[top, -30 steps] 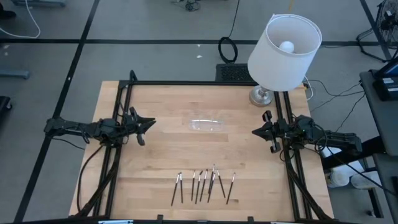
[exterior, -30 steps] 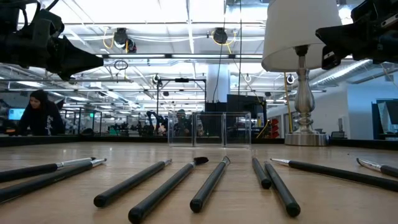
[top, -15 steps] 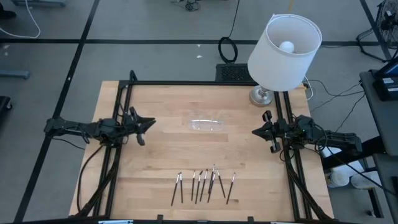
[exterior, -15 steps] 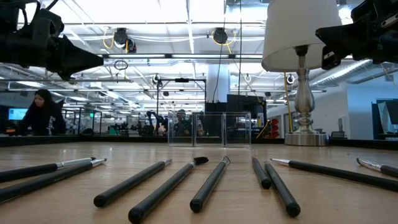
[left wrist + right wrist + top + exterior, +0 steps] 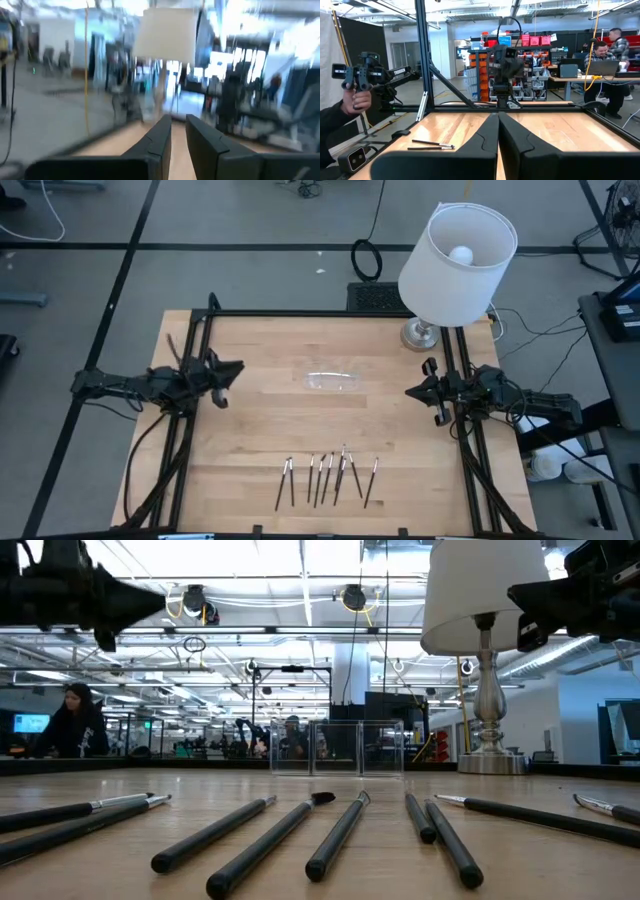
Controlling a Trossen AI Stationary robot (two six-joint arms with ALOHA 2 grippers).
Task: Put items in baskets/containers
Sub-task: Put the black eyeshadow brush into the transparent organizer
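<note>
Nothing looks sorted yet on the wooden tabletop (image 5: 260, 430): the clear tray (image 5: 330, 381) sits empty mid-table, and all the brushes (image 5: 328, 478) lie in a row by the near edge. The left gripper (image 5: 226, 369), jaws slightly apart and empty, and the right gripper (image 5: 418, 392), jaws together, hover at opposite sides, well apart from the brushes.

1. We see two dark, near-black arms, left arm (image 5: 140, 385) and right arm (image 5: 520, 402), built of slim jointed segments.
2. Black cables trail from each base along the table's sides.
3. The right gripper (image 5: 498, 131) ends in two flat, matte black fingers (image 5: 482, 137) tapering to wedges.
4. The left gripper (image 5: 177, 132) has fingers that look alike, though blur hides any screws or markings.
</note>
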